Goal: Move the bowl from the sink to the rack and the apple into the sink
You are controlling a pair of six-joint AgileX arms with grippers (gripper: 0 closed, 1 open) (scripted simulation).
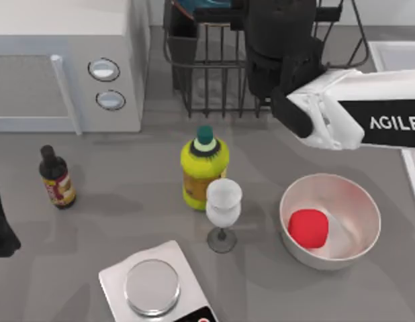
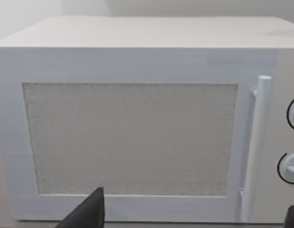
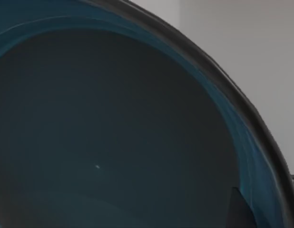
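The teal-blue bowl (image 1: 209,9) is at the back of the table, over the black wire rack (image 1: 214,74). Its dark inside (image 3: 113,133) spreads across the right wrist view. My right arm (image 1: 342,114) reaches in from the right, and its black wrist (image 1: 281,40) covers the gripper from above. One dark finger (image 3: 240,211) lies against the bowl's inner wall at the rim, so the right gripper is shut on the bowl. The red apple (image 1: 308,228) lies in a white bowl (image 1: 358,201) at the front right. The sink (image 1: 395,54) shows at the right edge. My left gripper (image 2: 190,221) is open, parked at the far left.
A white microwave (image 1: 60,60) stands at the back left, facing the left wrist camera (image 2: 137,133). On the table are a dark sauce bottle (image 1: 57,178), a yellow bottle with a green cap (image 1: 203,171), a wine glass (image 1: 223,211) and a kitchen scale (image 1: 154,288).
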